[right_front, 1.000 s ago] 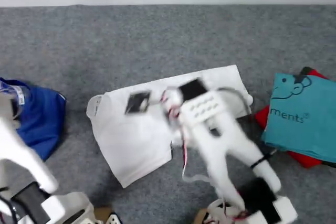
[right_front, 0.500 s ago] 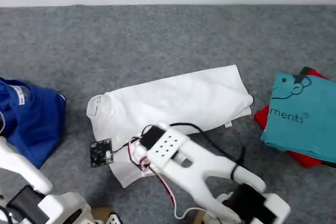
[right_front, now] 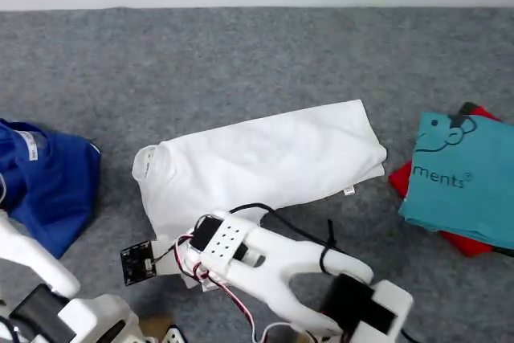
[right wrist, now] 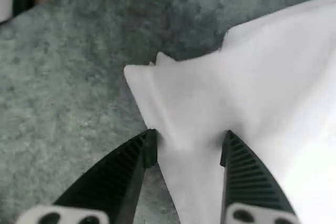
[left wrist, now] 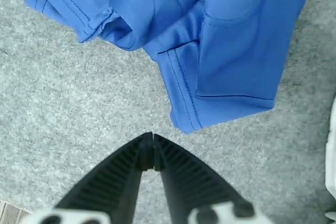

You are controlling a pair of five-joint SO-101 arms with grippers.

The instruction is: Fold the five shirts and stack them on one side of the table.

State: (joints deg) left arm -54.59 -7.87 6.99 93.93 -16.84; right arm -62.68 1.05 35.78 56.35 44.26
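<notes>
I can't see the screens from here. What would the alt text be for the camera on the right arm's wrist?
The right gripper, its black jaws open, straddles a pointed corner of the white shirt, which lies on the grey table. The rest of the shirt spreads away beyond the gripper.

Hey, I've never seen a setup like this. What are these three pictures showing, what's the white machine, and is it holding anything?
These are two small white robot arms at a grey table. One picture looks down from above; the other two come from cameras on each arm's wrist. On the table lie a white shirt, a crumpled blue shirt, and a teal shirt folded on a red shirt. The right hand is open, its fingers either side of a white shirt corner. The left hand is shut, holding nothing, near the blue shirt.
</notes>
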